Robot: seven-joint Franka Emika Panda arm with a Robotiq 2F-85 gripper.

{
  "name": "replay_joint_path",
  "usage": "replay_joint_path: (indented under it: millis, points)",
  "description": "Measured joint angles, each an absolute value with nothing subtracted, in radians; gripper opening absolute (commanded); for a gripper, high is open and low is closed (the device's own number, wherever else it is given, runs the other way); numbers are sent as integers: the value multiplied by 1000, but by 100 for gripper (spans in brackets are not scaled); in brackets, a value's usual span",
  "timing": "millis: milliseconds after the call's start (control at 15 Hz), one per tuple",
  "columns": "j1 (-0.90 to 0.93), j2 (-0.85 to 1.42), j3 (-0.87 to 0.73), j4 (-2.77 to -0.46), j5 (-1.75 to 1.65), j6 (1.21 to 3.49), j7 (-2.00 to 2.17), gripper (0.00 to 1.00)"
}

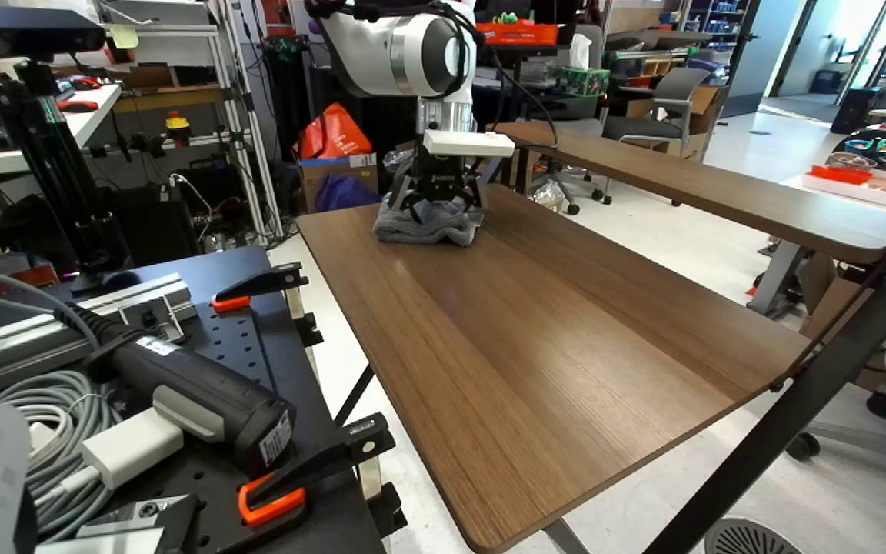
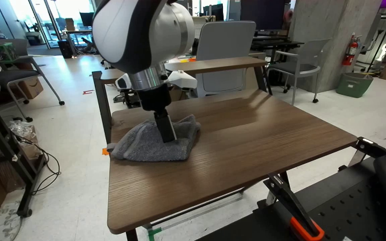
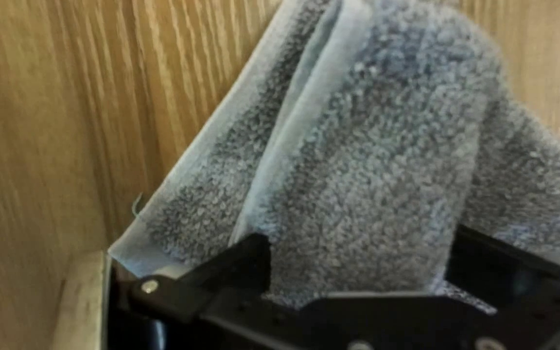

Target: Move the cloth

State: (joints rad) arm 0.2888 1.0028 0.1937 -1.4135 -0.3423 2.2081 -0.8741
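The grey cloth [image 1: 420,231] lies rumpled and folded on the wooden table near its far end. It also shows in an exterior view [image 2: 146,149], with one end at the table's edge. My gripper [image 1: 443,204] points down into the cloth. In the wrist view the gripper's two black fingers [image 3: 361,255] stand wide apart, with a raised fold of the cloth [image 3: 382,146] between them. Both fingers look close to or touching the fold's sides. The fingertips are partly hidden by the cloth.
The brown wooden table [image 1: 551,338] has a raised shelf [image 1: 689,185] along one long side. A black bench [image 1: 243,338] with clamps [image 1: 320,462], cables and a handheld tool [image 1: 189,385] stands beside it. Chairs [image 2: 226,57] stand behind the shelf.
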Motion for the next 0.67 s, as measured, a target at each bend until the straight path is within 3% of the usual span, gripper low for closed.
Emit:
replay_joint_path:
  millis: [667]
  points:
    - [345, 999, 191, -1410, -401, 2184, -909, 100]
